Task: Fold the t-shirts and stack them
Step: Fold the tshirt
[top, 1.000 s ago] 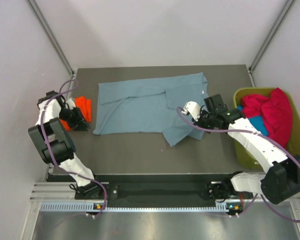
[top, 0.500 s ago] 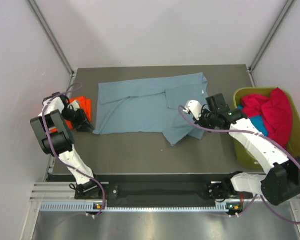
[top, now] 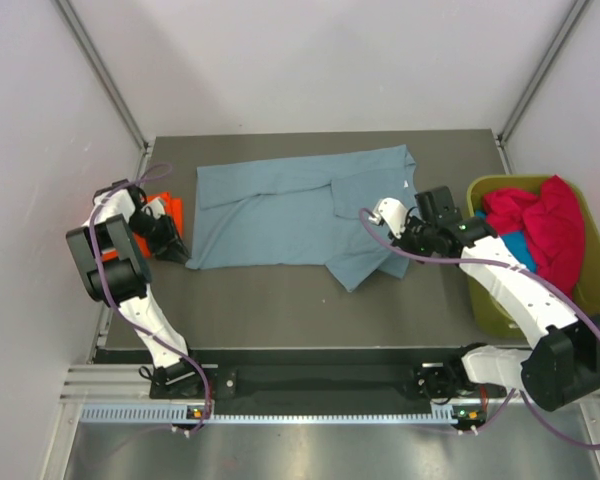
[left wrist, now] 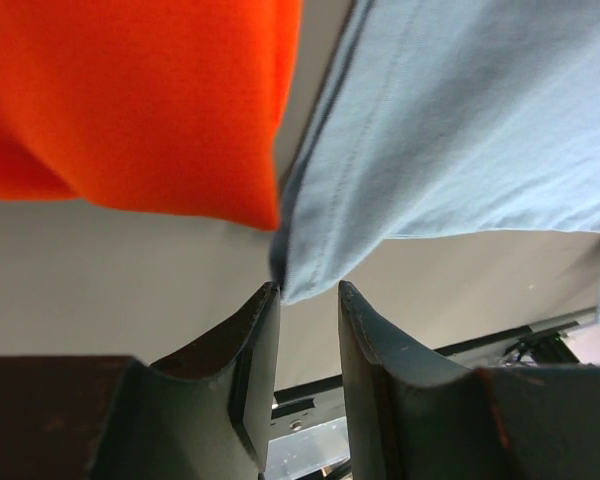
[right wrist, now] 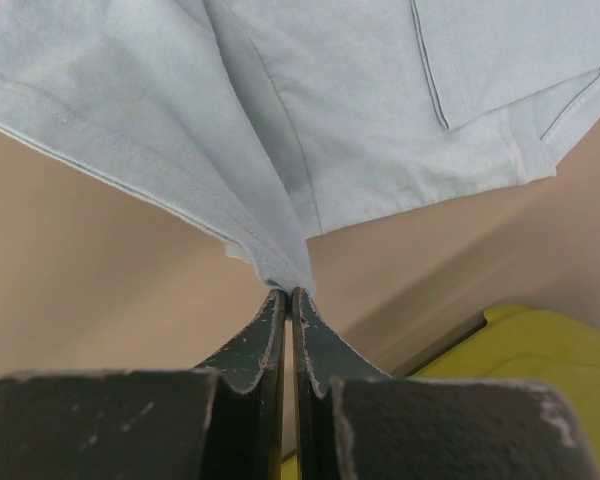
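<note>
Cloth of the grey-blue t-shirt (top: 280, 215) lies spread across the middle of the table (top: 280, 310). Its near-left corner sits right at the tips of the left gripper (left wrist: 308, 300), whose fingers stand a little apart and clamp nothing. Just left of that corner lies the orange-red t-shirt (left wrist: 130, 90). The right gripper (right wrist: 291, 295) is pinched tight on a fold at the shirt's near-right edge. At the right, the crimson-pink t-shirt (top: 545, 225) and teal t-shirt (top: 515, 248) sit heaped in the bin (top: 505, 182).
</note>
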